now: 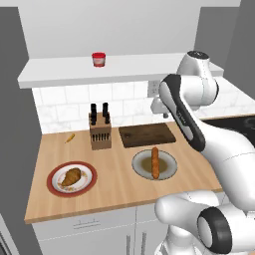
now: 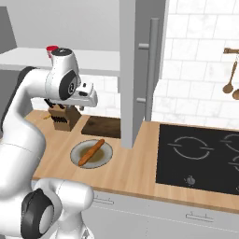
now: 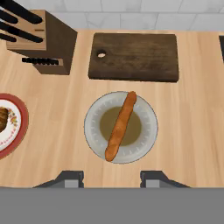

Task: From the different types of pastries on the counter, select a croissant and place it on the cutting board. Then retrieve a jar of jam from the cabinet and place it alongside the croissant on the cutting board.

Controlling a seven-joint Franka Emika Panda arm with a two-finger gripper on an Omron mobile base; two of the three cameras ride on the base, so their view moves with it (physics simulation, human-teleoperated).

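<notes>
The croissant [image 1: 71, 177] lies on a red-rimmed plate [image 1: 87, 185] at the counter's [image 1: 118, 191] front left; its edge [image 3: 2, 119] peeks in at the left of the hand view. The long orange-brown stick [image 3: 120, 126] lies across a grey plate [image 3: 148, 114]. Behind that plate, the dark cutting board [image 3: 135, 57] lies bare against the wall. The red jam jar [image 1: 98, 59] stands on the white shelf [image 1: 60, 74]. My gripper [image 3: 112, 179] hangs open high above the grey plate's near edge, with nothing between its fingertips [image 3: 72, 178].
A knife block [image 1: 100, 130] stands left of the board. A small orange item [image 1: 70, 137] lies at the counter's back left. To the right are a grey vertical panel with a handle [image 2: 140, 70], a black cooktop [image 2: 200, 156] and hanging utensils [image 2: 230, 79].
</notes>
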